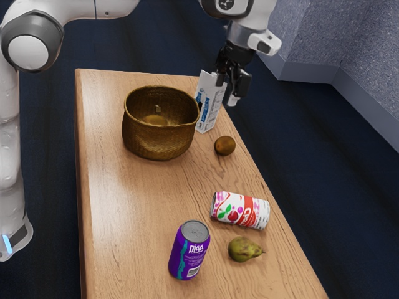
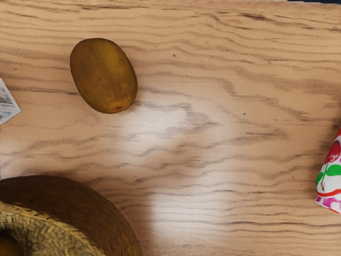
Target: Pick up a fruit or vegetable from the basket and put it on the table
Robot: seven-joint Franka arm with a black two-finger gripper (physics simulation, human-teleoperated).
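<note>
Nearby, a purple drink can (image 1: pixel 189 250) stands on the wooden surface (image 1: pixel 137 212) beside a pear (image 1: pixel 244 249); beyond lies a cherry-patterned can (image 1: pixel 240 210), then a kiwi (image 1: pixel 225 146) near the wicker basket (image 1: pixel 157 142), with a brown fruit (image 1: pixel 155 120) inside. Farther are a white carton (image 1: pixel 210 103) and the pincer, whose opening and grip I cannot tell.

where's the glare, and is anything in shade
Exterior view: a pale sheen on the table at the exterior view's left, beside the basket, whose inside wall is partly dark; wrist view: whitish glare on the wood, one patch near the brown fruit, another, brighter, between basket and fruity can.
</note>
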